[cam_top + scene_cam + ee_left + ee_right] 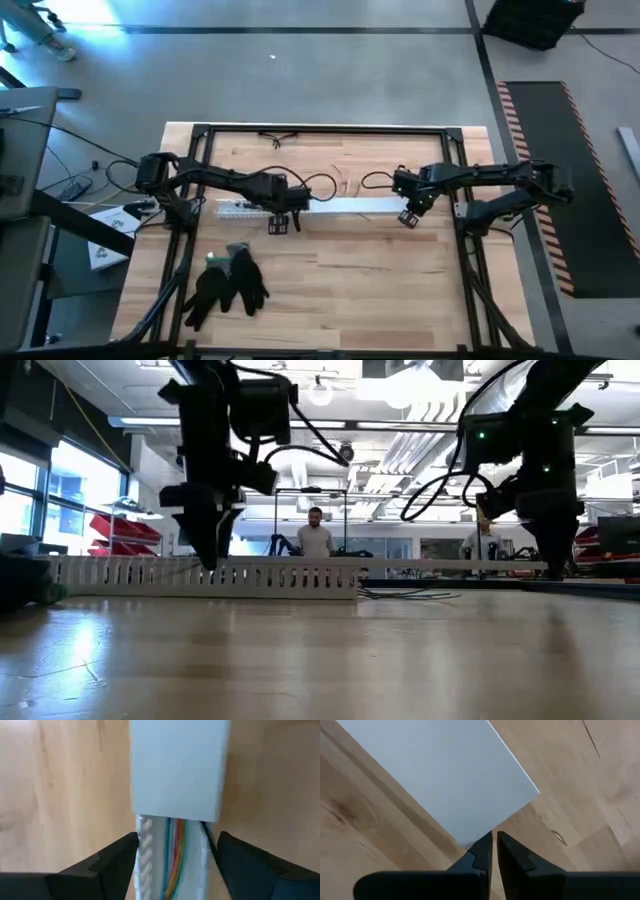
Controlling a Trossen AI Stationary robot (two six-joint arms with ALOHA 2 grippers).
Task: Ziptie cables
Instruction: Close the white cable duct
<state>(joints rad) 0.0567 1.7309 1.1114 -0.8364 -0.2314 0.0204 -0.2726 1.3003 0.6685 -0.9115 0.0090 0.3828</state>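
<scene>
From the overhead camera I see the counter (340,280) with the long white slotted channel (240,209) lying across its middle, running from about 9 o'clock toward 3 o'clock, and a flat white cover (355,205) lying over the part toward 3 o'clock. My left gripper (280,226) sits at the channel just toward 9 o'clock from the counter's centre, pointing down. In its wrist camera the two dark fingers (112,870) are spread wide, one on each side of the channel, not closed on anything. Between them I see the cables (172,855): a flat band of green, orange and red wires, and a dark wire at the edge, all lying in the channel and running under the end of the cover (177,767). My right gripper (408,217) is at the 3 o'clock end of the cover. Its wrist camera shows the fingers (480,857) pressed almost together with only a thin slit between them, tips at the edge of the white cover (445,780); I cannot tell whether they pinch that edge. A pair of black gloves (230,280) lies on the counter toward 7 o'clock. In the level camera, people (316,535) stand far back in the room behind the channel (200,575).
</scene>
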